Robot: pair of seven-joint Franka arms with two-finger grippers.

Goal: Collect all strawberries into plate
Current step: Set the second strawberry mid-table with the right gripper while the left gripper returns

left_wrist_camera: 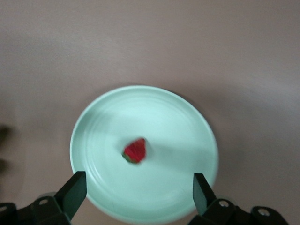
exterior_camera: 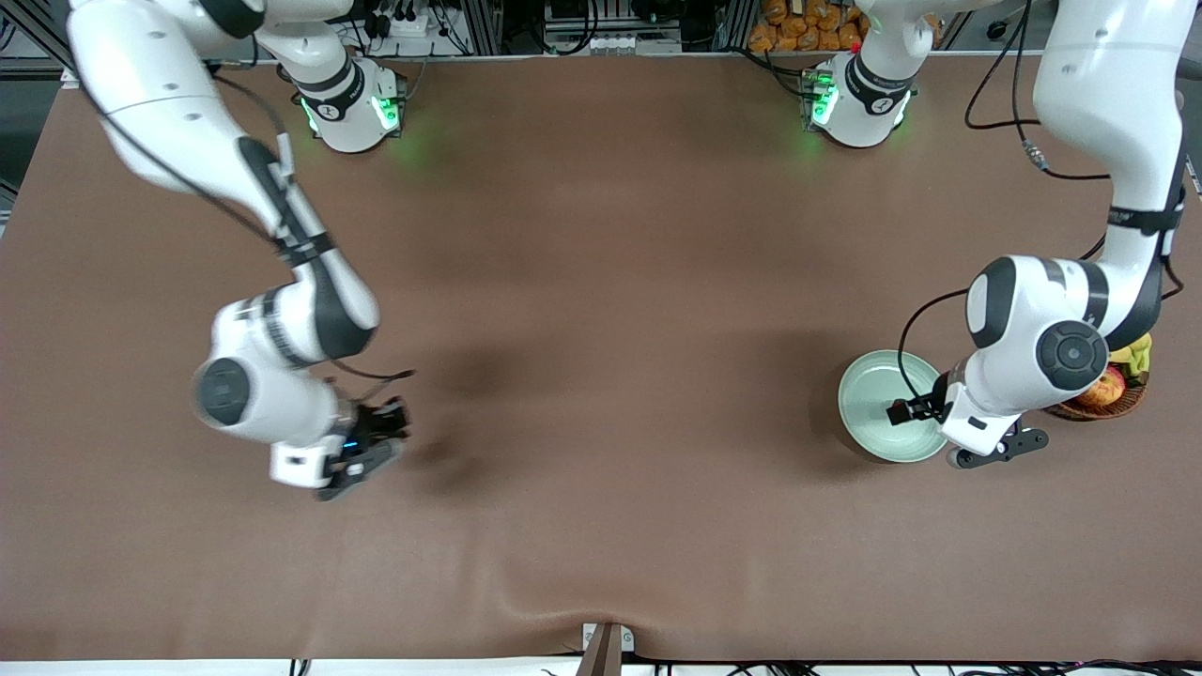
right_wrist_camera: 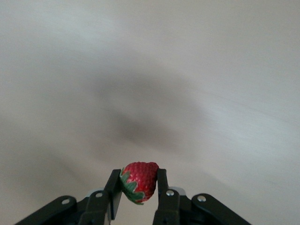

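Right gripper (right_wrist_camera: 139, 187) jaws clamp small red strawberry (right_wrist_camera: 139, 181) at its sides above brown worktop (exterior_camera: 601, 376); soft, light, bruisable. Left gripper (left_wrist_camera: 138, 187) jaws wide open over pale mint-green plate (left_wrist_camera: 187, 126), second berry (left_wrist_camera: 135, 151) on it.

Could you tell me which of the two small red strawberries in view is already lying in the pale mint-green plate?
The small red strawberry under the open left gripper lies loose in the round mint-green plate. The other strawberry is pinched in the right gripper, above bare brown table.
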